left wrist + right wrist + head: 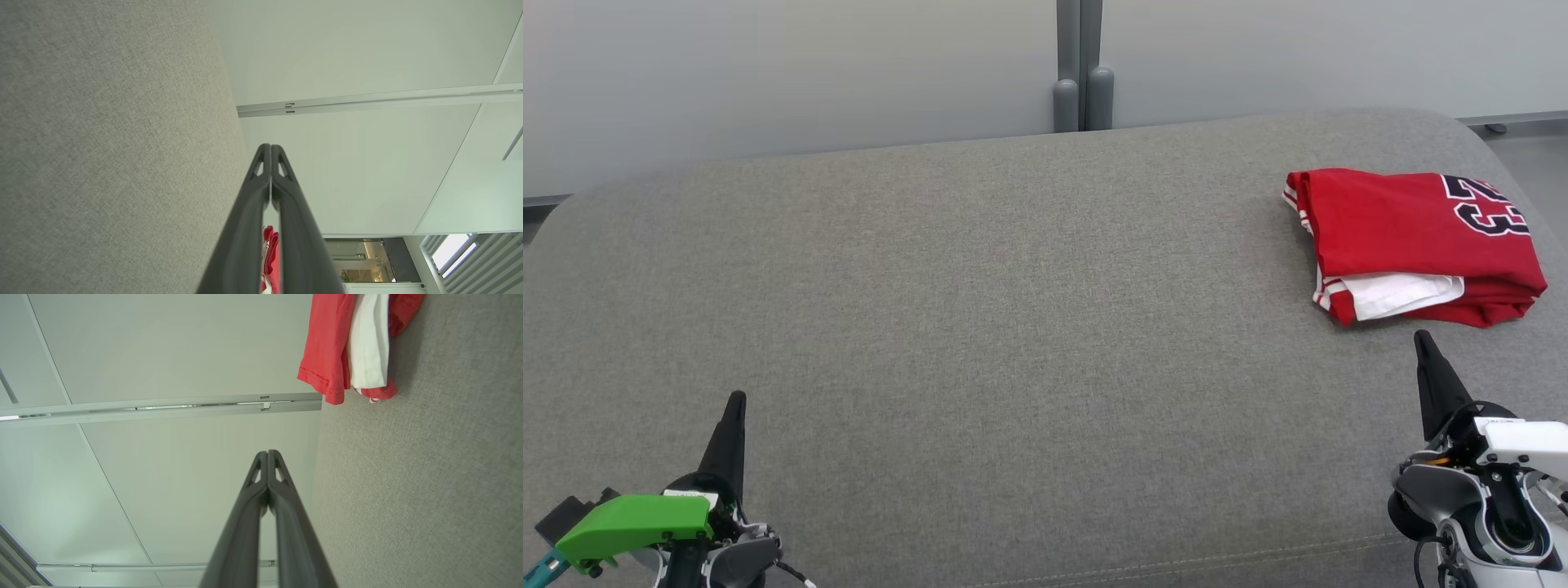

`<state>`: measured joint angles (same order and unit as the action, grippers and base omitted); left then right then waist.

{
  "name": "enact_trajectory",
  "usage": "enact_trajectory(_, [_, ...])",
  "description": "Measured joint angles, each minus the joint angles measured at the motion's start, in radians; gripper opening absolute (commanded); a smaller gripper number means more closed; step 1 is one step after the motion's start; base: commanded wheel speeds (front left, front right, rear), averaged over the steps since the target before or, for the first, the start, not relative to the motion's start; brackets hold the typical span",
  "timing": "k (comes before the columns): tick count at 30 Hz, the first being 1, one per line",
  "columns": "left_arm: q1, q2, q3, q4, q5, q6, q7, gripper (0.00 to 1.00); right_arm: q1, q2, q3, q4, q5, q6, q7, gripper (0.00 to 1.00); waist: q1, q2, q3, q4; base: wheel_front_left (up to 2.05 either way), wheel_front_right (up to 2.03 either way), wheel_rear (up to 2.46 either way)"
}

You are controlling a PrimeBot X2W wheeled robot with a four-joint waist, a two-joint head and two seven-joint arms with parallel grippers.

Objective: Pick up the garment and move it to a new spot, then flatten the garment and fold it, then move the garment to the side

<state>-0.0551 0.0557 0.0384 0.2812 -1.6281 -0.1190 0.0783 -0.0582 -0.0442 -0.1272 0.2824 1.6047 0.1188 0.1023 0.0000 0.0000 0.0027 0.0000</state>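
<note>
While I look down through the head camera, the garment (pixel 1413 237) lies folded at the far right of a wide grey cushion (pixel 1013 310), close to its right edge. It is a red jersey with black, white-edged numerals on its top layer, and a white layer shows at its near edge.

My left claw (pixel 737 400) sits at the near left, well apart from the garment. Its two dark fingers are pressed together and hold nothing. In the left wrist view this claw (pixel 270 146) points along the cushion, tips touching, and a sliver of the red garment (pixel 271 253) shows between the fingers lower down.

My right claw (pixel 1423 336) sits at the near right, also narrow and empty. Its tip stands just near of the garment, with a strip of bare cushion between them. In the right wrist view this claw (pixel 268 452) has its tips together, and the garment's red and white hems (pixel 327 343) lie beyond them, not touching.

Pale wall panels (pixel 768 73) run behind the cushion, with a grey post (pixel 1082 82) at their seam.
</note>
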Motion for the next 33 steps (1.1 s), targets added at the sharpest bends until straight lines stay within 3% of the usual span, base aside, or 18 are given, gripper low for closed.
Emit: enact_trajectory(33, [0.000, 0.000, 0.003, -0.002, 0.000, 0.000, 0.000, 0.00, 0.000, 0.000, 0.000, -0.001, 0.000, 0.000, 0.000, 0.00, 0.0000, 0.0000, 0.000, 0.000, 0.00, 0.00, 0.00])
